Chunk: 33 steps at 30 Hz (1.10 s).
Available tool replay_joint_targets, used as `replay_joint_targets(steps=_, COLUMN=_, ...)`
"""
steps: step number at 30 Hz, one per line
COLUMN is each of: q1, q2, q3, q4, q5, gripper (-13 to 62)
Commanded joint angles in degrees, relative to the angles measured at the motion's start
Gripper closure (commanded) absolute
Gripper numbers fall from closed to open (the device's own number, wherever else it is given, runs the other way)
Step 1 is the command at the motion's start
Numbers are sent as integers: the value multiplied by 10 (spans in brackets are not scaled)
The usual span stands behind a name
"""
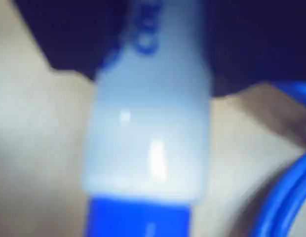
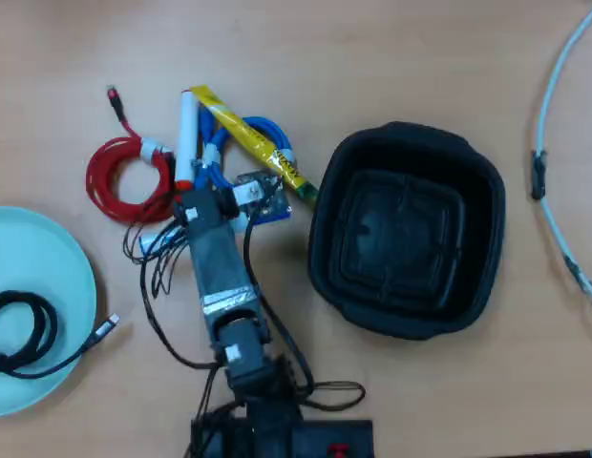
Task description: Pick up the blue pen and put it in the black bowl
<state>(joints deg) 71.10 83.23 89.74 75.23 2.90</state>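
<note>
Wooden tabletop [image 2: 391, 57], cluttered left of centre. Black bowl [image 2: 325, 234]: empty, right of the arm. Blue pen [image 1: 150, 133]: fills the blurred wrist view, white barrel above its blue cap, evidently right at the claw; partly visible overhead, the rest hidden under the arm. Claw [image 2: 205, 191]: over the cable pile, holding the pen. Judgement: pickup stage; carry and drop remain.

Blue pen [image 1: 148, 133] blurred, edge-cropped
</note>
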Motion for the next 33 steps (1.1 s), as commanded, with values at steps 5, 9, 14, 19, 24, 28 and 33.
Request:
replay_joint_targets(steps=5, q1=3, q2=91, q3=-112, q4=48, q5=10, gripper=574)
replay_joint_targets(steps=9, q1=10, q2=146, q3=-120, q4=47, q5=7, gripper=574)
replay_joint_targets(steps=14, q1=56, q2=204, q3=-127, q4=25, q5=4, gripper=574)
replay_joint_targets(steps=19, q1=116, q2=210, q3=-125, q4=-1, q5=11, gripper=573)
replay_joint_targets(steps=24, q1=197, q2=208, q3=-122, q4=-20, q5=13, gripper=573)
replay_joint_targets(steps=28, q1=260, q2=207, q3=-120, q4=-54, q5=12, gripper=574)
replay_joint_targets(steps=33, q1=322, q2=204, q3=-118, q4=-59, q5=13, gripper=574)
